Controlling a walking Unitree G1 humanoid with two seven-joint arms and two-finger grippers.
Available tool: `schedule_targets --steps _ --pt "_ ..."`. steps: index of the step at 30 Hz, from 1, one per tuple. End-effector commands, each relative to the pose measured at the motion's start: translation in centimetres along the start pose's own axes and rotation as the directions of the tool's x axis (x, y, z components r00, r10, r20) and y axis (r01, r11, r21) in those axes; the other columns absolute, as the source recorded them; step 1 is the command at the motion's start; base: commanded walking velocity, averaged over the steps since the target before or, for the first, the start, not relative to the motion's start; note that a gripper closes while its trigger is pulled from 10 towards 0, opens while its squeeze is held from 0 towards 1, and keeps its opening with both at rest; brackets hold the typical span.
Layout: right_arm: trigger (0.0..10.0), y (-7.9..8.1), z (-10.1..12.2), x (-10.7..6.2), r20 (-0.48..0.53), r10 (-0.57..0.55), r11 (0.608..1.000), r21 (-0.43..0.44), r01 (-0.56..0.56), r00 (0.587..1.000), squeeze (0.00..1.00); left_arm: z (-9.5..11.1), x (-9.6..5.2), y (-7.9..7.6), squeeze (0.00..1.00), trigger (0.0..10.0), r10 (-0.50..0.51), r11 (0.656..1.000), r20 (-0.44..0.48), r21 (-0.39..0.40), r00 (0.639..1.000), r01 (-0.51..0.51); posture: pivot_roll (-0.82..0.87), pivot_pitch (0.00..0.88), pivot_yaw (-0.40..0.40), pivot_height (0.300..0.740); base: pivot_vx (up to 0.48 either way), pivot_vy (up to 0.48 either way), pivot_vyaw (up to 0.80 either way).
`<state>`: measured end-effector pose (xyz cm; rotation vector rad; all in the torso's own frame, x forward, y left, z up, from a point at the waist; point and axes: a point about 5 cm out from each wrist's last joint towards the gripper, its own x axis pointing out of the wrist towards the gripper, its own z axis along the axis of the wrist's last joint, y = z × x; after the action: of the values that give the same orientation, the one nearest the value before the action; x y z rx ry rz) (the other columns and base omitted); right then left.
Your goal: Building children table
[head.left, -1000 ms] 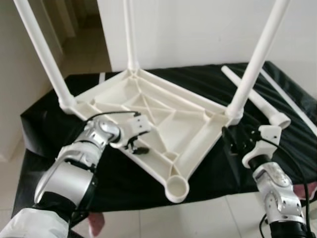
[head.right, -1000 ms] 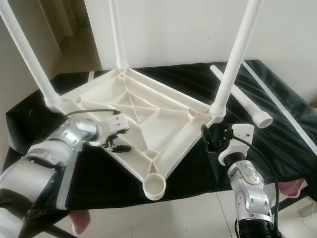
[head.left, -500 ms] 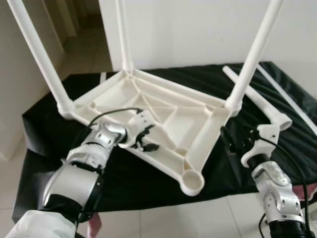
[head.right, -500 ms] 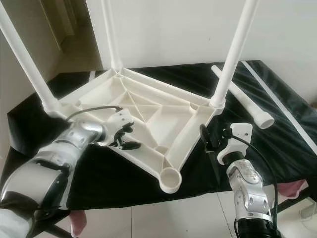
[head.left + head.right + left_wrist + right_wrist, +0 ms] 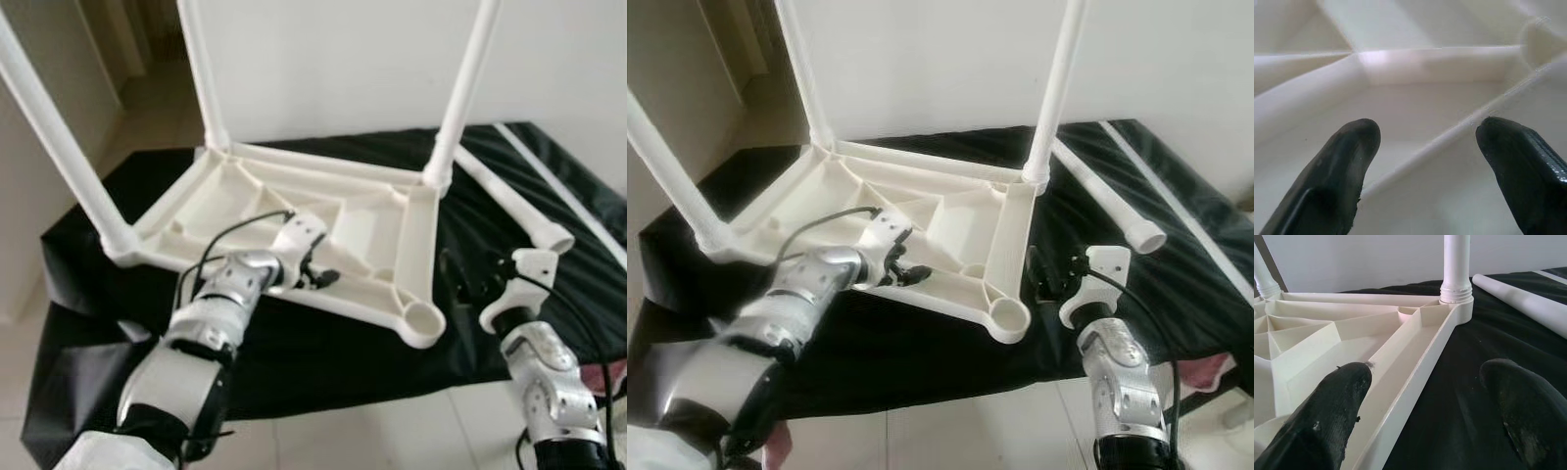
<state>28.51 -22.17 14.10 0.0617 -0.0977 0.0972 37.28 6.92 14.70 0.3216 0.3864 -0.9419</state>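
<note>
A white children's table top (image 5: 377, 220) lies upside down on a black-covered surface (image 5: 323, 357). Three white legs stand up from its corners: one at the left (image 5: 54, 147), one at the back (image 5: 201, 73), one at the right (image 5: 468, 83). The near corner's round socket (image 5: 424, 318) holds no leg. A loose white leg (image 5: 514, 201) lies on the cloth to the right. My left gripper (image 5: 318, 276) reaches into the underside at the near rim, open, its fingers (image 5: 1347, 161) astride a thin rib. My right gripper (image 5: 458, 279) is open just right of the socket corner, beside the rim (image 5: 1415, 377).
A thin white strip (image 5: 563, 186) lies along the cloth's far right. The surface's front edge drops to a tiled floor (image 5: 392, 431). A white wall (image 5: 343, 59) stands right behind, with a doorway at the back left (image 5: 137, 49).
The table top has turned, its empty socket corner swinging right and away toward my right gripper. My left gripper moved right with it. The right gripper has stayed put.
</note>
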Motion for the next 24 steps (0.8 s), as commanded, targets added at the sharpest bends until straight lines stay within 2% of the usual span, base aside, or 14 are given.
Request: schedule_targets --steps 1,2,4,6,10,11,13,14,16,20,22,23,24 --pt "10.0 -0.1 0.0 0.0 -0.004 -0.007 1.0 0.005 0.007 1.0 0.0 -0.6 -0.4 -0.6 0.0 10.0 -0.123 0.992 -0.02 0.015 0.992 0.124 0.0 0.0 0.018 0.74 0.0 0.0 0.0" --pt "10.0 -0.1 0.0 0.2 -0.001 -0.015 1.0 0.007 0.015 1.0 0.0 0.5 -1.9 -1.1 0.0 10.0 -0.267 0.959 0.039 0.108 0.963 0.262 0.0 0.0 0.018 0.74 0.0 0.0 0.0" --pt "10.0 -0.1 0.0 0.2 -0.001 -0.015 1.0 0.007 0.015 1.0 0.0 0.5 -1.9 -1.1 0.0 10.0 -0.267 0.959 0.039 0.108 0.963 0.262 0.0 0.0 0.018 0.74 0.0 0.0 0.0" --pt "10.0 -0.2 0.0 0.3 0.001 -0.02 1.0 0.008 0.02 1.0 0.0 1.6 -3.3 -1.3 0.0 10.0 -0.339 0.931 0.116 0.182 0.934 0.316 0.01 0.0 0.017 0.74 0.0 0.0 0.0" --pt "10.0 -0.1 0.0 0.4 0.002 -0.022 1.0 0.009 0.022 1.0 0.0 2.3 -4.1 -1.2 0.0 10.0 -0.35 0.926 0.171 0.211 0.921 0.313 0.01 0.0 0.017 0.74 0.0 0.0 0.0" --pt "10.0 -0.1 0.0 0.4 0.002 -0.022 1.0 0.01 0.022 1.0 0.0 2.7 -4.4 -0.8 0.0 10.0 -0.321 0.936 0.196 0.212 0.927 0.279 0.01 0.0 0.017 0.74 0.0 0.0 0.0" --pt "10.0 -0.1 0.1 0.5 0.011 -0.026 1.0 0.016 0.026 1.0 0.0 2.9 -4.6 1.8 0.0 10.0 -0.146 0.98 0.21 0.161 0.967 0.113 0.0 0.0 0.017 0.74 0.0 0.0 0.0" --pt "10.0 -0.1 0.1 0.5 0.011 -0.026 1.0 0.016 0.026 1.0 0.0 2.9 -4.6 1.8 0.0 10.0 -0.146 0.98 0.21 0.161 0.967 0.113 0.0 0.0 0.017 0.74 0.0 0.0 0.0" --pt "10.0 -0.1 0.1 0.6 0.013 -0.039 0.999 0.022 0.039 0.999 0.0 2.6 -5.0 3.5 0.0 10.0 -0.014 0.993 0.194 0.116 0.981 -0.009 0.0 0.0 0.014 0.74 0.0 0.0 0.0" --pt "10.0 0.0 -0.1 0.7 0.011 -0.051 0.998 0.03 0.051 0.999 0.0 2.1 -5.3 4.2 0.0 10.0 0.025 0.994 0.164 0.099 0.986 -0.041 0.0 0.0 0.012 0.74 0.0 0.0 0.0" --pt "10.0 0.5 -0.4 0.7 0.004 -0.051 0.998 0.038 0.051 0.999 0.0 0.7 -5.9 3.9 0.0 10.0 -0.039 0.99 0.116 0.14 0.992 0.023 0.01 0.0 0.009 0.74 0.0 0.0 0.0" --pt "10.0 0.5 -0.4 0.7 0.004 -0.051 0.998 0.038 0.051 0.999 0.0 0.7 -5.9 3.9 0.0 10.0 -0.039 0.99 0.116 0.14 0.992 0.023 0.01 0.0 0.009 0.74 0.0 0.0 0.0" --pt "10.0 0.8 -0.6 0.7 0.001 -0.047 0.998 0.043 0.047 0.999 0.0 -0.3 -6.4 3.4 0.0 10.0 -0.099 0.973 0.071 0.215 0.993 0.082 0.01 0.0 0.008 0.74 0.0 0.0 0.0"
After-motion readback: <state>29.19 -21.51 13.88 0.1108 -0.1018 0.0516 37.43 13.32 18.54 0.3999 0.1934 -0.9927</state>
